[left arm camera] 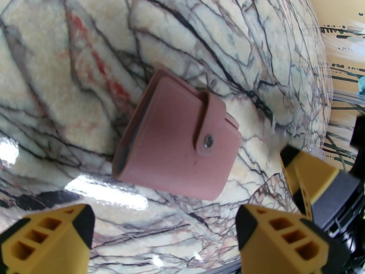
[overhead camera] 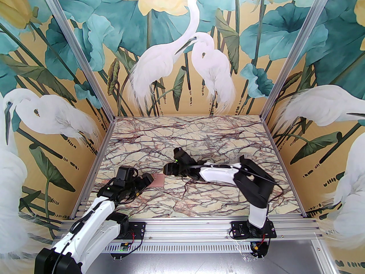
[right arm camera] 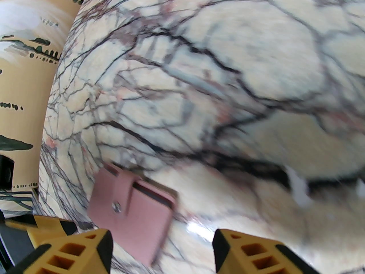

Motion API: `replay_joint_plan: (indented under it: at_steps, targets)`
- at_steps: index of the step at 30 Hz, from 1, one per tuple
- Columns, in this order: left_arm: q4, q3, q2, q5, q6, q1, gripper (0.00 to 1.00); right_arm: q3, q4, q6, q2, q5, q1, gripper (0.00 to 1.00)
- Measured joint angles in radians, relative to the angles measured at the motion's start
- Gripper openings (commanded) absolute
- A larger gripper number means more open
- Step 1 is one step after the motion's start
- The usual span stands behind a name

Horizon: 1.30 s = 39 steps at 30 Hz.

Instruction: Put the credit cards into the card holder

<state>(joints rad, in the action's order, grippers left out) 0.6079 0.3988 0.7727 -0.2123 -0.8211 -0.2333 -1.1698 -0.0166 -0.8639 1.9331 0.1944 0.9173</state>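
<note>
On the left half of the marbled bench [overhead camera: 199, 136], the card holder [overhead camera: 158, 180] is laid flat and closed, its tab [left arm camera: 206, 116] pressed down over the round snap [left arm camera: 209, 140]. It is flanked by both pincers. The left pincer [overhead camera: 144, 182] is held at its near-left edge, and the right pincer [overhead camera: 166, 169] is just beside its far-right corner. In the left wrist view, the yellow fingers [left arm camera: 65, 233] are spread wide with nothing between them, and the holder lies ahead of the tips. The right pincer's fingers are likewise parted and nothing is gripped. Whether either pincer touches the holder cannot be told.
</note>
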Motion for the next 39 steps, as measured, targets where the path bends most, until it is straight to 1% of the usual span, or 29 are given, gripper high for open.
replay_joint_plan:
  at_steps: [3, 5, 6, 9, 12, 17, 20, 25, 30, 33, 35, 36, 37, 39]
  targets:
    - [-0.001, -0.016, -0.008, -0.012, -0.014, -0.008, 0.78, -0.089, 0.022, 0.008, 0.070, 0.047, -0.001, 0.56]
    - [-0.014, -0.033, -0.005, -0.030, -0.024, -0.010, 0.72, -0.152, 0.037, 0.014, 0.119, 0.074, -0.001, 0.54]
    - [-0.022, -0.043, 0.001, -0.041, -0.027, -0.010, 0.71, -0.186, 0.047, 0.017, 0.146, 0.089, -0.001, 0.51]
    - [-0.053, -0.066, 0.031, -0.071, -0.034, -0.010, 0.69, -0.270, 0.090, 0.023, 0.213, 0.124, 0.000, 0.49]
    - [-0.087, -0.074, 0.061, -0.093, -0.037, -0.010, 0.67, -0.300, 0.117, 0.023, 0.245, 0.146, 0.001, 0.50]
    - [-0.158, -0.075, 0.081, -0.109, -0.047, -0.010, 0.62, -0.296, 0.148, 0.023, 0.247, 0.159, 0.012, 0.49]
    - [-0.211, -0.075, 0.116, -0.109, -0.051, -0.010, 0.61, -0.251, 0.138, 0.023, 0.232, 0.164, 0.022, 0.47]
    - [-0.255, -0.075, 0.169, -0.109, -0.047, -0.010, 0.61, -0.082, 0.089, 0.012, 0.124, 0.166, 0.053, 0.45]
    - [-0.295, -0.071, 0.202, -0.110, -0.034, -0.010, 0.61, 0.126, 0.011, -0.029, -0.015, 0.167, 0.130, 0.44]
    - [-0.346, -0.071, 0.235, -0.131, -0.023, -0.010, 0.60, 0.242, -0.054, -0.069, -0.087, 0.170, 0.178, 0.43]
    - [-0.389, -0.071, 0.269, -0.153, -0.014, -0.010, 0.57, 0.314, -0.094, -0.095, -0.140, 0.155, 0.194, 0.42]
    - [-0.413, -0.069, 0.294, -0.169, -0.004, -0.010, 0.53, 0.348, -0.100, -0.103, -0.172, 0.141, 0.194, 0.41]
    - [-0.428, -0.067, 0.314, -0.177, 0.000, -0.010, 0.50, 0.370, -0.091, -0.106, -0.205, 0.116, 0.188, 0.41]
    - [-0.452, -0.056, 0.359, -0.198, 0.016, -0.010, 0.46, 0.384, -0.056, -0.108, -0.263, 0.066, 0.169, 0.41]
